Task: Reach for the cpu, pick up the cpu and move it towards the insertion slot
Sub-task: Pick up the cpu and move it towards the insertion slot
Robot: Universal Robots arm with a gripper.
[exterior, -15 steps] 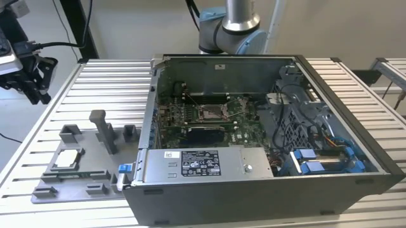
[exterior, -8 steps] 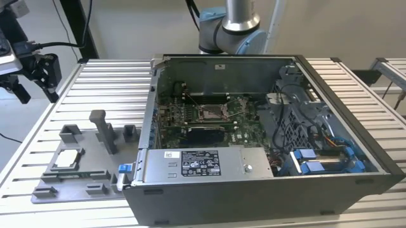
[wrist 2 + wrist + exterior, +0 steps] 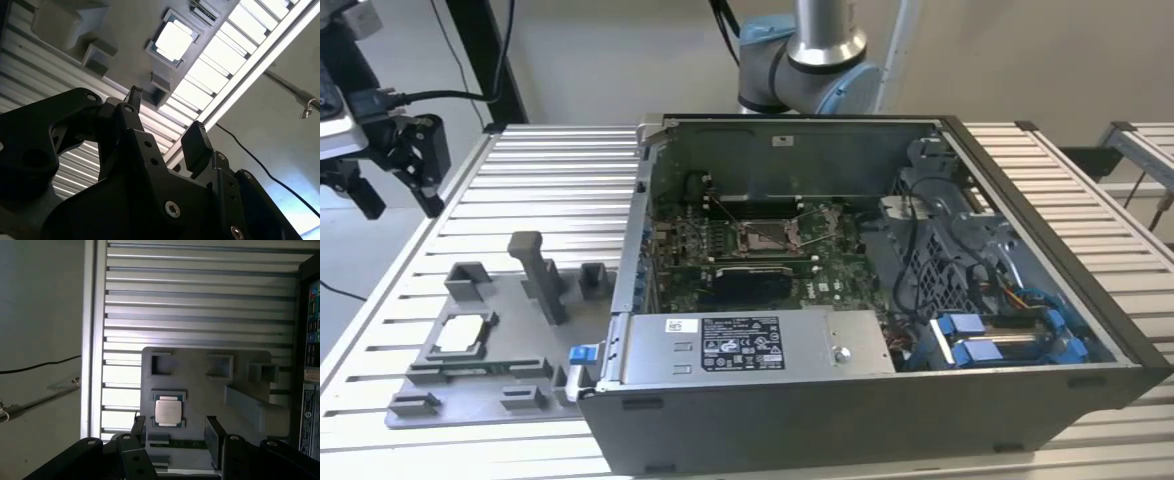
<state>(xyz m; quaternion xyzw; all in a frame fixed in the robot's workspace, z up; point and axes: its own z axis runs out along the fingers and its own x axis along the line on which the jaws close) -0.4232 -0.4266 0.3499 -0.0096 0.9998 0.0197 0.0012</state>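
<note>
The cpu [image 3: 462,335] is a flat silvery square lying in a pocket of the grey fixture plate [image 3: 507,345] on the slatted table, at the exterior view's left. My gripper [image 3: 394,190] hangs well above the table's far left edge, apart from the chip, open and holding nothing. Both wrist views show the cpu [image 3: 173,38] [image 3: 167,411] beyond the black fingers [image 3: 212,437], and the gripper [image 3: 165,120] [image 3: 175,432] has a wide gap between them. The insertion slot [image 3: 765,237] is a silver-framed socket on the green board inside the open computer case.
A tall grey post [image 3: 534,272] and low blocks rise from the fixture plate near the chip. The open computer case [image 3: 881,400] has high walls around the board, a power supply box [image 3: 754,345] at the front and blue-clipped drive bays [image 3: 1001,340] at the exterior view's right.
</note>
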